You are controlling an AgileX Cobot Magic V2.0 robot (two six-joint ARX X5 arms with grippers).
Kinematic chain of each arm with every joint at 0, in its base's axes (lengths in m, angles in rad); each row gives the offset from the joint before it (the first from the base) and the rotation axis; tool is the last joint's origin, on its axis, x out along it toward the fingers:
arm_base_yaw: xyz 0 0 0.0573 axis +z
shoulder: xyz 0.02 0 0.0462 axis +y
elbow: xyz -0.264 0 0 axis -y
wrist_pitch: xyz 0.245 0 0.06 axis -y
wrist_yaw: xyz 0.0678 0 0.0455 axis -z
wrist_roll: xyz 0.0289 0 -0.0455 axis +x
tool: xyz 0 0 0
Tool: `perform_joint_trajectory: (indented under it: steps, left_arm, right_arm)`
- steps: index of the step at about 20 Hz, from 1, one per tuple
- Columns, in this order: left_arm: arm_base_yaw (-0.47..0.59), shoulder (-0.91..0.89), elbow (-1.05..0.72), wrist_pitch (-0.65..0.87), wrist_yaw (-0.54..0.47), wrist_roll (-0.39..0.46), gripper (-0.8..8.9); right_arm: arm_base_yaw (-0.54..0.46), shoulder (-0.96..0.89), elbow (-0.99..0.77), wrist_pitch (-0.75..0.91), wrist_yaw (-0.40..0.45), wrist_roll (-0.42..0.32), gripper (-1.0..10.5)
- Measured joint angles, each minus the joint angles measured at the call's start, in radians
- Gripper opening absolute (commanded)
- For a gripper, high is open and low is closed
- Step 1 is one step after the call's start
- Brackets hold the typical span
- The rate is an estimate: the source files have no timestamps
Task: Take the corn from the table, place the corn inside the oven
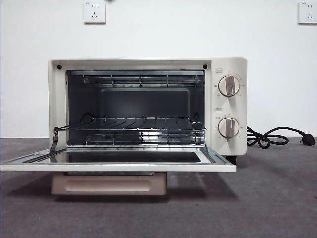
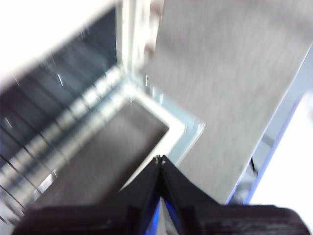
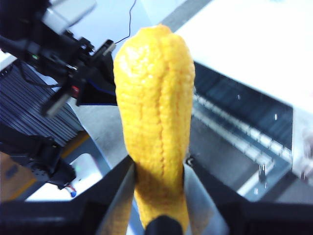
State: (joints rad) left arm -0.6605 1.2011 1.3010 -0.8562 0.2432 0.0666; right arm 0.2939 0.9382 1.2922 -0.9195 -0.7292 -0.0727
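We're in the carry step: corn is off the table and in the right claw, not yet in the oven.

Going left to right in the front view: the toaster oven (image 1: pixel 148 111) sits mid-table (image 1: pixel 277 198), door (image 1: pixel 119 159) dropped flat toward us, wire rack (image 1: pixel 133 125) bare inside, two knobs (image 1: pixel 229 85) on its right panel, then the black cord (image 1: pixel 277 136) trailing off toward the table's right edge. No arm and no corn show here at all.

Left wrist view, blurred: left gripper (image 2: pixel 159 159) has its jaws pressed together, nothing between them, hovering above the open door's corner w/ bare table beside it.

Right wrist view: right gripper (image 3: pixel 159 169) pinches the corn cob (image 3: pixel 154 115) near one end, the cob sticking out past the jaws; oven's open front and door lie beyond it, the other arm off to one side.

Next, we reckon: bring the cob level w/ the opening, clear the top lip, and set it on the rack before letting go. It's round, so it may roll.
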Motion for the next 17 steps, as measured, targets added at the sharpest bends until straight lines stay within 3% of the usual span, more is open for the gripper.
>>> perform_joint_trajectory:
  steps: [4, 8, 12, 17]
  left_arm:
    - [0.0, -0.13, 0.0, 0.051, -0.019, -0.026, -0.06]
    - [0.0, -0.221, 0.0, 0.065, -0.105, -0.034, -0.06]
    - [0.0, -0.311, 0.0, 0.065, -0.245, -0.034, -0.06]
    - [0.0, -0.408, 0.0, 0.046, -0.45, -0.034, -0.06]
  right_arm:
    - [0.261, 0.019, 0.001, 0.143, 0.265, 0.065, -0.2]
    - [0.447, 0.074, 0.002, 0.222, 0.446, 0.074, -0.2]
    - [0.62, 0.158, 0.002, 0.286, 0.65, 0.045, -0.2]
    - [0.769, 0.285, 0.002, 0.371, 0.869, -0.023, -0.2]
